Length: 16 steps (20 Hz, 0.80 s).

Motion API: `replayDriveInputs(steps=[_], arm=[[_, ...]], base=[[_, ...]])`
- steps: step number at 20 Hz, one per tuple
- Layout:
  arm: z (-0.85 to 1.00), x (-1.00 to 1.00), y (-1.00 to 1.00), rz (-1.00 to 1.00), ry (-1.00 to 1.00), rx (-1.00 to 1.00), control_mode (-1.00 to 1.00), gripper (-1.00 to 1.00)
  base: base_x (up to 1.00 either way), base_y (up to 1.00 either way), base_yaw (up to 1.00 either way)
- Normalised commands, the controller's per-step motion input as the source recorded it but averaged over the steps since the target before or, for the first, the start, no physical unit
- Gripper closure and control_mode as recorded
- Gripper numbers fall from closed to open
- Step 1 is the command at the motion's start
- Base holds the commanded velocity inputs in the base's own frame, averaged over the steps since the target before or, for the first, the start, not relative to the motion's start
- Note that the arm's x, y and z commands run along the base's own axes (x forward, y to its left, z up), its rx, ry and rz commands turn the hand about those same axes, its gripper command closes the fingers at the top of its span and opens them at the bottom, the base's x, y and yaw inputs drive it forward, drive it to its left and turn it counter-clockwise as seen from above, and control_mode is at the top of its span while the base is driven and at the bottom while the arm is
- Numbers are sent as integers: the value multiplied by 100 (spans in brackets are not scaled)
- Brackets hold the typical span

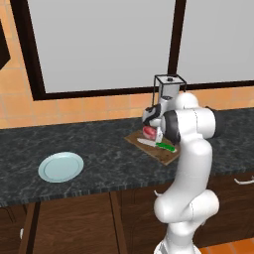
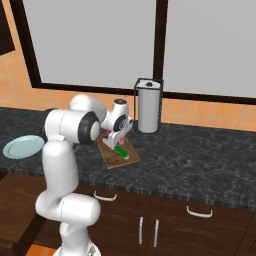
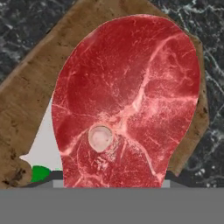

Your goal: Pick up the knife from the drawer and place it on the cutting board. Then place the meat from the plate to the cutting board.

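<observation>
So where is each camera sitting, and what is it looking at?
Left base view: behind the arm on its left, looking forward and down at the counter, the empty plate and the cutting board; the white arm rises at lower right.
Right base view: behind on the right, same counter; the arm rises at lower left.
Hand view: on the hand, looking down at the meat.
Both base views share the knife and the paper towel holder.

Readable text: none you can make out | labels, brands: none | numbers, signs: none | checked by you: all three views, every surface plain and unmarked
</observation>
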Motion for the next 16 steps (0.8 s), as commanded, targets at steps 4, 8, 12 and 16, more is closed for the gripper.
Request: replayDriveInputs(steps=[4, 8, 12, 16], arm=[[-11, 18, 0, 0, 0, -2, -100, 100], [1, 0, 0, 0, 0, 0, -100, -100], [6, 0, 0, 0, 0, 0, -100, -100], [31, 0, 0, 0, 0, -1, -100, -100]], base=[[0, 0, 0], [0, 0, 0], [0, 0, 0], [0, 0, 0]])
